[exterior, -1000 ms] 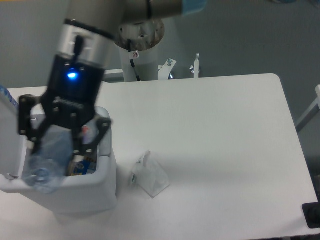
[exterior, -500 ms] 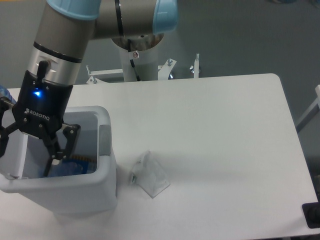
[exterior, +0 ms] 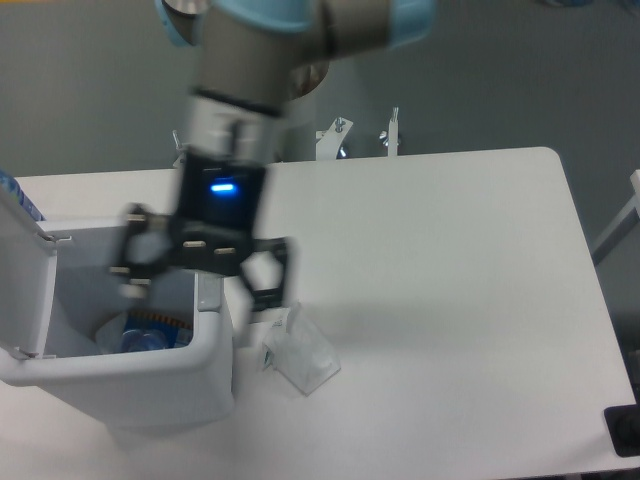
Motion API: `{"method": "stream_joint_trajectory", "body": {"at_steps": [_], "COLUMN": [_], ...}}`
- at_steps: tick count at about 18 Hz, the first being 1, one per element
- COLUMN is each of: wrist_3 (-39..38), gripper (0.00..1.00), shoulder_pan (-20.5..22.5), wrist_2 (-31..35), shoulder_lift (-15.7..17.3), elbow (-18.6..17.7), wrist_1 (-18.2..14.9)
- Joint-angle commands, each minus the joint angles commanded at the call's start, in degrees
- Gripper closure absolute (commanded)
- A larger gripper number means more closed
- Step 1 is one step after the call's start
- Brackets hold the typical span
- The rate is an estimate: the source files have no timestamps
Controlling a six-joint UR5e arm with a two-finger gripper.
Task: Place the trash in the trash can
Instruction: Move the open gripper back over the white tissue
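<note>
My hand [exterior: 190, 285] hangs wide and empty over the right rim of the trash can [exterior: 150, 385]. The bottle [exterior: 140, 340] lies inside; the wrapper [exterior: 300, 355] sits on the table [exterior: 450, 300] just right of the can. Next I should centre above the wrapper, descend straight and pinch gently.

The arm [exterior: 270, 60] is grey with pale blue joint caps; its silver wrist ring meets a black gripper [exterior: 200, 285] (blue light glowing) with black fingers [exterior: 262, 290].
</note>
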Motion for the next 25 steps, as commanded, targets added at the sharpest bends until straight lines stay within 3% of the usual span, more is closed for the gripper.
{"method": "stream_joint_trajectory", "body": {"at_steps": [5,13,25], "wrist_3": [17.3,18.1,15.8], "gripper": [0.00,0.00,0.00], "shoulder_pan": [3.0,2.9,1.5], "wrist_2": [5.3,9.4,11.0], "shoulder_lift": [-0.1,-0.9,-3.8], "elbow": [-7.6,-13.1,-13.2], "wrist_1": [-0.3,-0.3,-0.4]}}
